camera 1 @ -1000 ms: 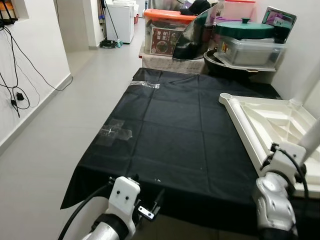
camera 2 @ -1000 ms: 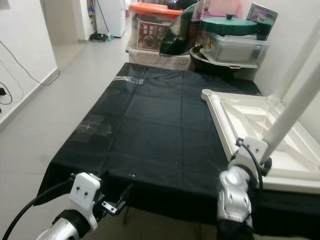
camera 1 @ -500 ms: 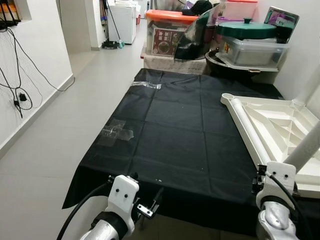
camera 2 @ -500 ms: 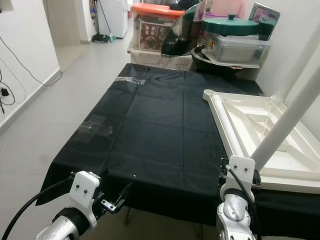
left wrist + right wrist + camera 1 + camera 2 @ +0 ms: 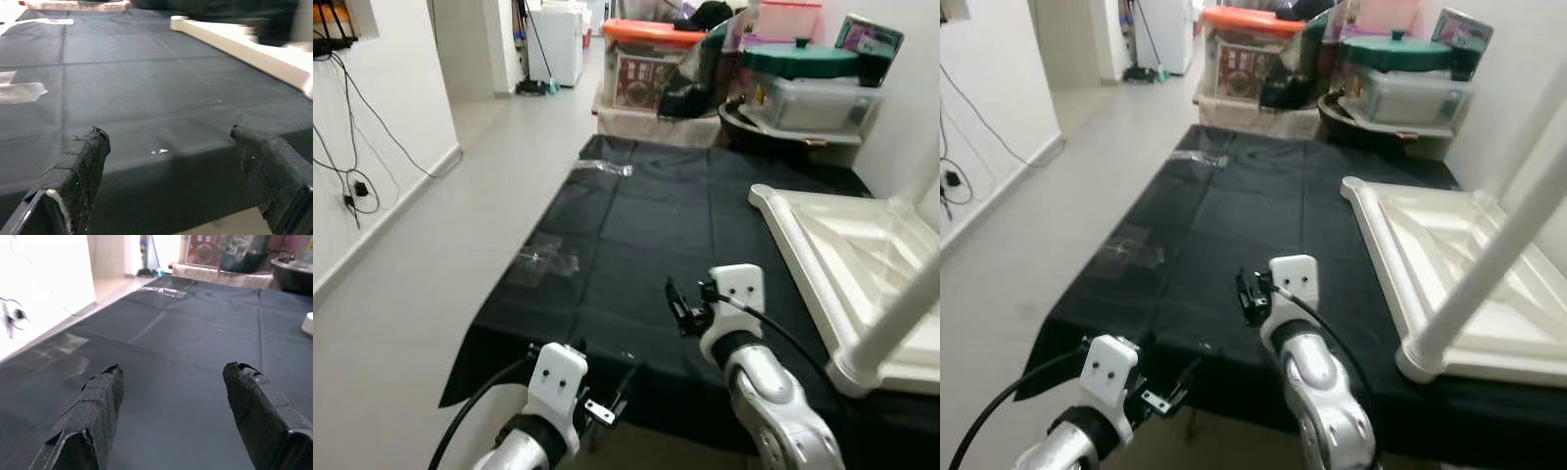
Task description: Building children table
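The white children's table top [image 5: 832, 250] lies upside down on the right part of a black cloth [image 5: 646, 225] spread over a work table. One white leg [image 5: 1484, 266] rises slanted from the top's near corner. My right gripper [image 5: 678, 307] hovers over the cloth's near middle, left of the table top, open with nothing between its fingers [image 5: 93, 416]. My left gripper [image 5: 615, 394] hangs low at the cloth's near edge, also open and empty; its taped fingers [image 5: 83, 166] frame the cloth and the table top's rim [image 5: 234, 44].
Patches of clear tape [image 5: 548, 260] sit on the cloth's left side. Stacked storage boxes [image 5: 646, 64], a green-lidded pot [image 5: 798, 59] and a clear container [image 5: 813, 98] crowd the far end. Bare grey floor [image 5: 460, 196] runs along the left wall with its cables [image 5: 352, 186].
My right arm has swung left, away from the base of the white leg, and now hovers over the black cloth. The left arm has stayed where it was.
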